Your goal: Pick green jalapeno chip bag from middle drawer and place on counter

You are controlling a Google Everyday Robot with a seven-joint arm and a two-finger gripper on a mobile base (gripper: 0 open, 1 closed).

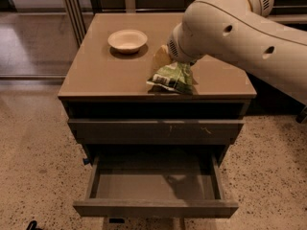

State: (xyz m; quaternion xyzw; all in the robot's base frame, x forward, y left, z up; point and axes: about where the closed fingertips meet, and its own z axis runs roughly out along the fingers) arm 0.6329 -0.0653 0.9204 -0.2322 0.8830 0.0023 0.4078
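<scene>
A: Cream-white and bulky, the robot arm (pixel 240 28) takes up the upper right, doesn't it?

B: It does. It slopes down from the top right corner, and its wrist hangs over the front right part of the counter (pixel 103 75).

A: And underneath?

B: A speckled beige floor (pixel 33 152), with a grey-brown drawer cabinet (pixel 242 110) standing on it. The counter is its smooth tan top slab. Just below the slab there is a dark recess, then a closed drawer front (pixel 144 128) with pale scuff marks right of centre.

A: The middle drawer (pixel 153 208)?

B: Pulled well out below the scuffed front. Its plain front faces the camera, and the flat grey inner tray shows a soft shadow toward the right.

A: Smaller things now.

B: A cream round bowl (pixel 127 40) sits upright on the counter, back left of centre, well apart from the arm.

A: And the green jalapeno chip bag (pixel 172 78)?

B: It is on the counter near the front edge, right of centre, directly under the wrist. Its lower end rests on the slab, green and white with dark print, crinkled. Its top has slumped down onto the counter.

A: The pincer (pixel 162 60)?

B: Only a pale piece shows at the left of the wrist, just above the bag. It is wide apart, not clamped on the bag.
</scene>
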